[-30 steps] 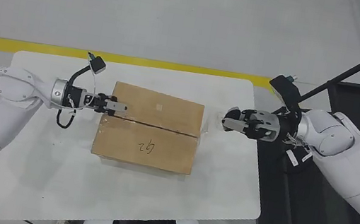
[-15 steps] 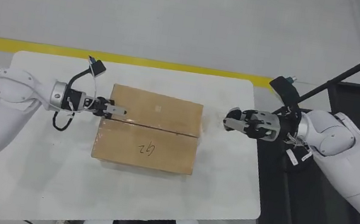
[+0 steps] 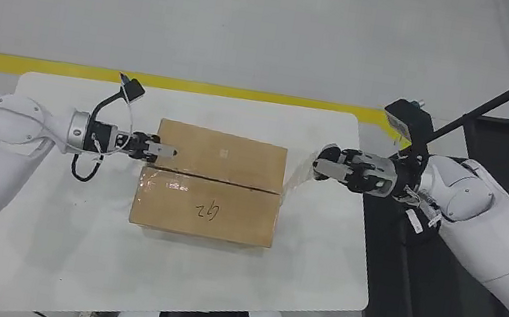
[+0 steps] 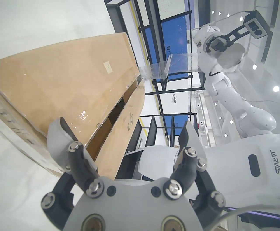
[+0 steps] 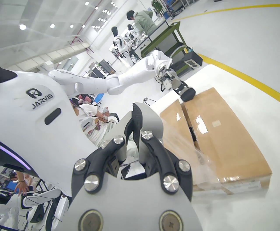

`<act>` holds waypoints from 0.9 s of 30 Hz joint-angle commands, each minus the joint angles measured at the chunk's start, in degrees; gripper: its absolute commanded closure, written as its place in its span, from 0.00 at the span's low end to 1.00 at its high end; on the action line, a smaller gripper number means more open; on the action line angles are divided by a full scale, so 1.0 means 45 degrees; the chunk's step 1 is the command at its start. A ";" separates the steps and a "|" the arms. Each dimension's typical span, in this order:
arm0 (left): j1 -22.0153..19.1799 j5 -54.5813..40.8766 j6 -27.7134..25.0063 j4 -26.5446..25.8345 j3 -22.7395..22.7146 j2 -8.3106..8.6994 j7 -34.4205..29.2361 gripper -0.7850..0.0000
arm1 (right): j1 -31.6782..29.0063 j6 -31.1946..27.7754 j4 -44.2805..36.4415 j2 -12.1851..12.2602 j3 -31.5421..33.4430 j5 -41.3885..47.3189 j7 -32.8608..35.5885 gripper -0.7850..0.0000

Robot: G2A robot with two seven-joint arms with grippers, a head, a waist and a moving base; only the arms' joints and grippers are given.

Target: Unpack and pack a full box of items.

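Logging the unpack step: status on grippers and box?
Left gripper open, at the cardboard box end. Right gripper shut on the clear tape strip, stretched off the other end. Top seam gapped. No obstruction seen.

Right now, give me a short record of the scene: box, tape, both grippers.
box: cardboard, flat on the white table, flaps down
seam: parted to a dark slit
tape: clear strip stretched from the box's end to the right gripper
left gripper: open, at the box's opposite end, by the seam
right gripper: shut on the tape, just off the box
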 commanded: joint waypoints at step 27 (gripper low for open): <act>0.1448 0.0941 0.0634 -0.0569 -0.1243 0.0334 0.0685 0.00 | 0.2902 0.1689 0.1345 -0.2429 -0.2110 0.1201 0.1638 1.00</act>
